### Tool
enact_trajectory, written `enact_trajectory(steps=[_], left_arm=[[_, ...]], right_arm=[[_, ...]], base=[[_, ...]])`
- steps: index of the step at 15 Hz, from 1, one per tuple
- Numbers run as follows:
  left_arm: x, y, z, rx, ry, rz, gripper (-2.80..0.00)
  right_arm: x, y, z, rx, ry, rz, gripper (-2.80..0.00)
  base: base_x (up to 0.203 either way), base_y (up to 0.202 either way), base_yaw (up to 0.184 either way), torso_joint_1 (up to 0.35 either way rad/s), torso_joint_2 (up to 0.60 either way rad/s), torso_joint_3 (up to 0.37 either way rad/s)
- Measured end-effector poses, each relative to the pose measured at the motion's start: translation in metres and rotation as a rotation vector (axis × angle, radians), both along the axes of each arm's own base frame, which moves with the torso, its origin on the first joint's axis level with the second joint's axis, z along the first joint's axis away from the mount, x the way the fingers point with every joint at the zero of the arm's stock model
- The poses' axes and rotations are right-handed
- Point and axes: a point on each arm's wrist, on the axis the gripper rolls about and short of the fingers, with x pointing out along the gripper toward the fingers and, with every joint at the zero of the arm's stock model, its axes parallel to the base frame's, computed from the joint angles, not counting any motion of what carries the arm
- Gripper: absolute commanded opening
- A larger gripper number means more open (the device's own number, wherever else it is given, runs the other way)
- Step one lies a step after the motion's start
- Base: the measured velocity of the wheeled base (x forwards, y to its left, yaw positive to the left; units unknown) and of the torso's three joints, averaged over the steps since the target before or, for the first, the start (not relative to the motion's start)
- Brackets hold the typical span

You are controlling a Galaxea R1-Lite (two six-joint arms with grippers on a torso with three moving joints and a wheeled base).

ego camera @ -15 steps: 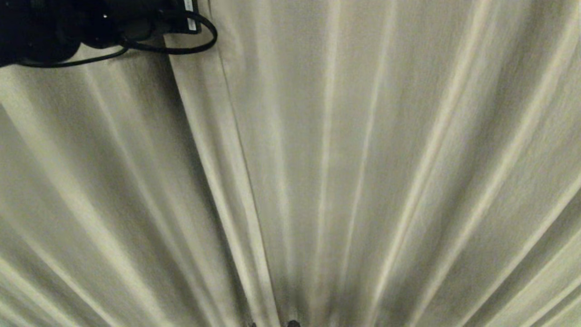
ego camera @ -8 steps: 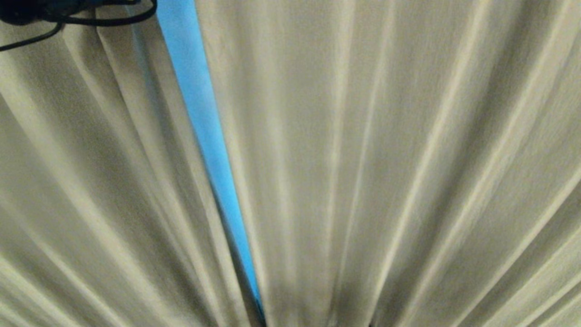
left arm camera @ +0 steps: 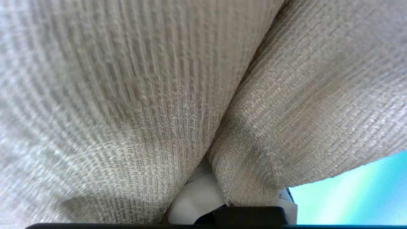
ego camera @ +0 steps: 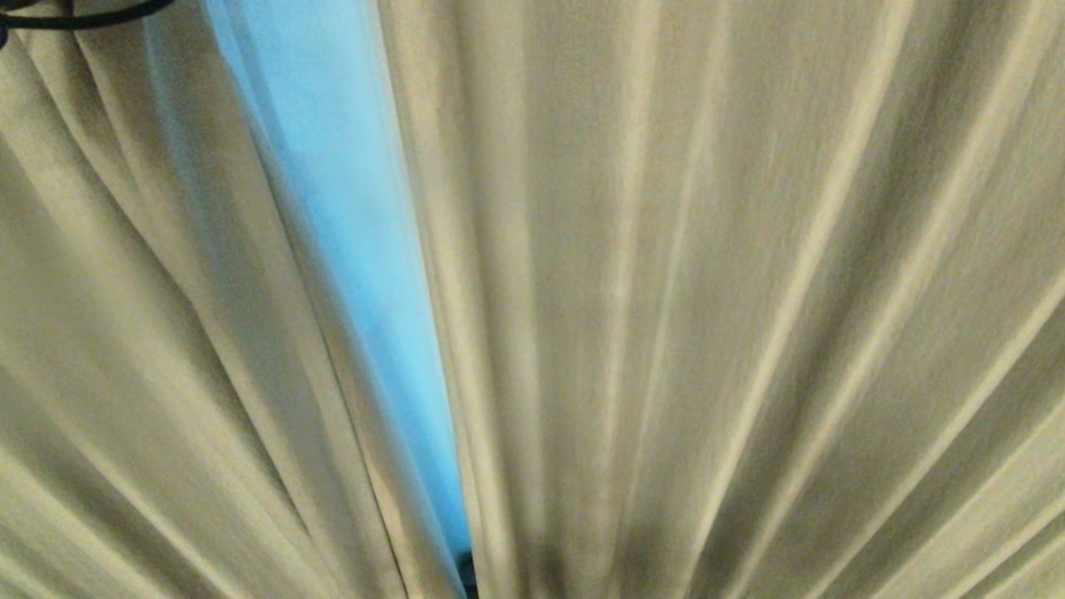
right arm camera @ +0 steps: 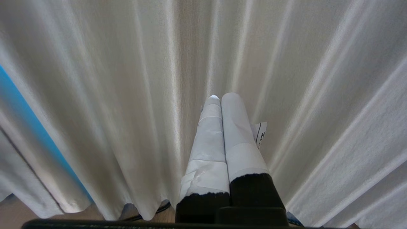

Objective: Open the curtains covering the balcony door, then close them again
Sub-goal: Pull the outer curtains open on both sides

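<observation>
Curtains (ego camera: 707,291) fill the head view, parted left of centre by a narrow bright-blue gap. Left gripper (left arm camera: 203,190), buried in the left panel's woven folds, has its fingers pinched tight on that cloth. Right gripper (right arm camera: 219,97) points at the drapes, fingers (right arm camera: 240,136) pressed together, empty.

Home interior, floor-length beige curtains (ego camera: 707,291), wood floor (right arm camera: 19,213)

Cream-beige pleated curtains (ego camera: 707,291), parted by a narrow blue-lit gap
</observation>
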Motion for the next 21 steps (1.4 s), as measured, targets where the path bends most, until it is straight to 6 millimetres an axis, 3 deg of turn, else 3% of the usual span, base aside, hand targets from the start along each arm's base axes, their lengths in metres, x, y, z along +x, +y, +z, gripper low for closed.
enact_trajectory(steps=[12, 17, 21], left_arm=[[-0.006, 0.141, -0.007, -0.073, -0.118, 0.367, -2.8], [-0.014, 0.209, -0.027, -0.116, -0.119, 0.53, -2.8], [-0.024, 0.252, -0.047, -0.182, -0.09, 0.63, -2.8]], right_arm=[[0.0, 0.0, 0.0, 0.0, 0.0, 0.0, -2.8], [0.0, 0.0, 0.0, 0.0, 0.0, 0.0, -2.8], [0.0, 0.0, 0.0, 0.0, 0.0, 0.0, -2.8]], base=[[0.0, 0.0, 0.0, 0.0, 0.0, 0.0], [0.0, 0.0, 0.0, 0.0, 0.0, 0.0], [0.0, 0.0, 0.0, 0.0, 0.0, 0.0]])
